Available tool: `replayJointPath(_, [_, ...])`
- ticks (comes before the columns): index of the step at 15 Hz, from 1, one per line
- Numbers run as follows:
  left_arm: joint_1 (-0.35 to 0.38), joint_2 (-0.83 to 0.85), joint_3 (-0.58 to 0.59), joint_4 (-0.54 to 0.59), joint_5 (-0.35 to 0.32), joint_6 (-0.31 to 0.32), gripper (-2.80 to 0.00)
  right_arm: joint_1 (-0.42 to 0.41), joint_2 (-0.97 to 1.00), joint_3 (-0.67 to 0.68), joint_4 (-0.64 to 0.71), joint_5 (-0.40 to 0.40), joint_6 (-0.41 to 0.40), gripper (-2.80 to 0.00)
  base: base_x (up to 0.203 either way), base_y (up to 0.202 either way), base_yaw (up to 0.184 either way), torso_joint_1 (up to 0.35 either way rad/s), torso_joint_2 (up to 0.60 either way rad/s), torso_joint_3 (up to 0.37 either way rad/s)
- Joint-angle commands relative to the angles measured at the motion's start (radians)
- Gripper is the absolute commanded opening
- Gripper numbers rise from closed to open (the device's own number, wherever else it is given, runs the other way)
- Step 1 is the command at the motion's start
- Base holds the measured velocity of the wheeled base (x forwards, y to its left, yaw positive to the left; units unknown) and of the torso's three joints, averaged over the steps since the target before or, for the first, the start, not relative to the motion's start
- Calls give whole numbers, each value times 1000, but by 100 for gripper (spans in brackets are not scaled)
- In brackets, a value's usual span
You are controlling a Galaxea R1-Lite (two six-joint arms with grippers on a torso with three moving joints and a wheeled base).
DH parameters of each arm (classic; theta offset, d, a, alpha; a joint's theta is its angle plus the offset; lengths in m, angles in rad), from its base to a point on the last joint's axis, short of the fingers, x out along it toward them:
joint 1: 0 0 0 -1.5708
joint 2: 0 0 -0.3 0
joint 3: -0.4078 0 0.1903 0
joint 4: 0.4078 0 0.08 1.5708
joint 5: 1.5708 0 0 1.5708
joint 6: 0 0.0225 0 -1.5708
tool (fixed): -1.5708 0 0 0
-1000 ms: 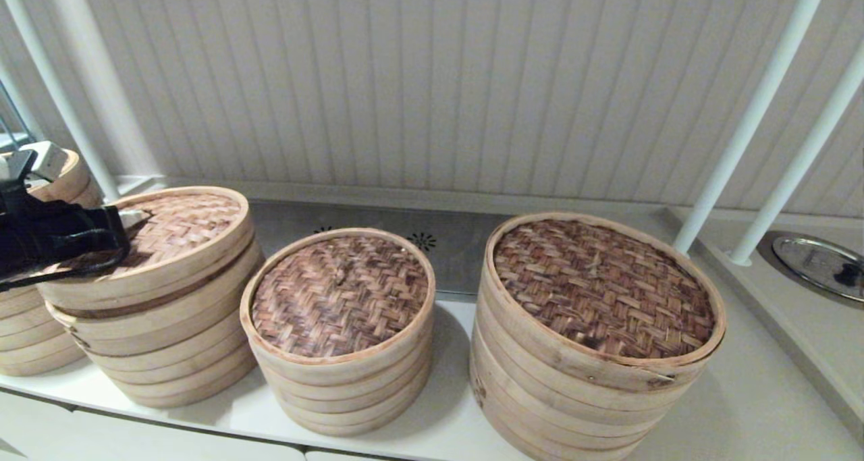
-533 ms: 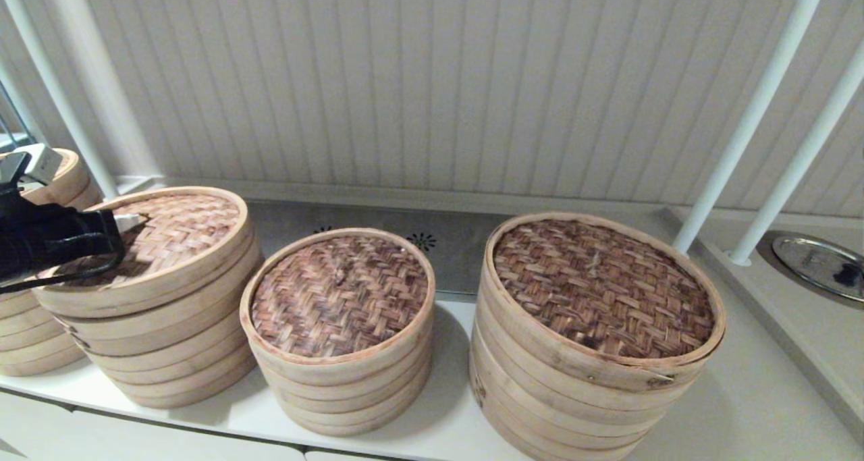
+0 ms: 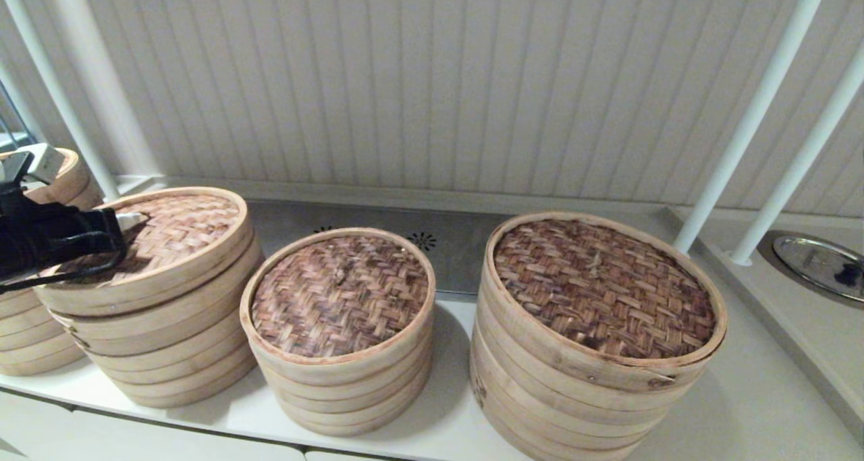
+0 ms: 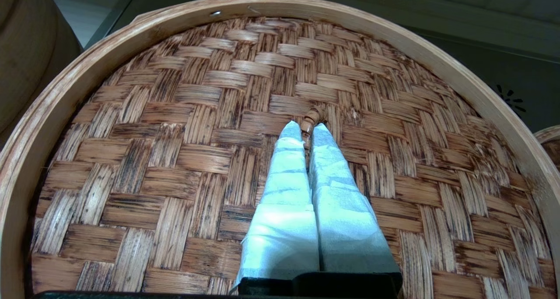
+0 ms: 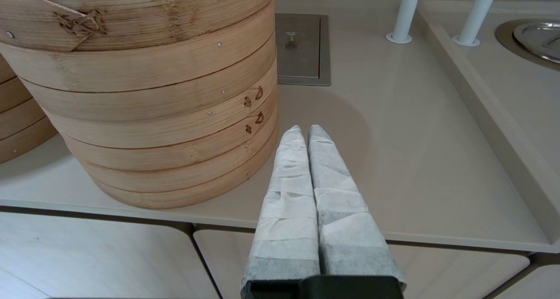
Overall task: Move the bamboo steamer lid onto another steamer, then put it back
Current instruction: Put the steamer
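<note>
Both fingers of the left gripper [image 4: 308, 130] pinch the loop handle [image 4: 313, 117] of the bamboo steamer lid [image 3: 145, 241] — seated on its stack at nine o'clock of the smallest steamer [image 3: 337, 326]. Right gripper [image 5: 305, 132] — clenched, empty — hangs beside the widest steamer [image 5: 144, 89].

On the pale worktop [image 3: 742, 407], the tan herringbone-woven bamboo lid [image 3: 175, 228] tops the left steamer (small reddish-brown-topped steamer [image 3: 341, 295] just right), widest dark-woven steamer [image 3: 601, 292] rightmost.

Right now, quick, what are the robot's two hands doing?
Left gripper: shut on the loop handle of the bamboo steamer lid.
Right gripper: shut, holding nothing, parked above the counter.
</note>
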Motion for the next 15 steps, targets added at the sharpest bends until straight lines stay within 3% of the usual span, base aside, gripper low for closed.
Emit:
replayJointPath(1, [1, 29, -14, -4, -2, 0, -280, 0, 1, 2, 0, 0, 0, -280, 0, 0, 0, 0, 0, 0])
replayJointPath(14, [0, 2, 10, 7, -5, 1, -280, 0, 1, 2, -1, 0, 0, -280, 0, 0, 0, 0, 0, 0])
replayJointPath(15, [-1, 4, 15, 1, -2, 1, 0, 0, 1, 2, 0, 0, 0, -280, 0, 0, 0, 0, 0, 0])
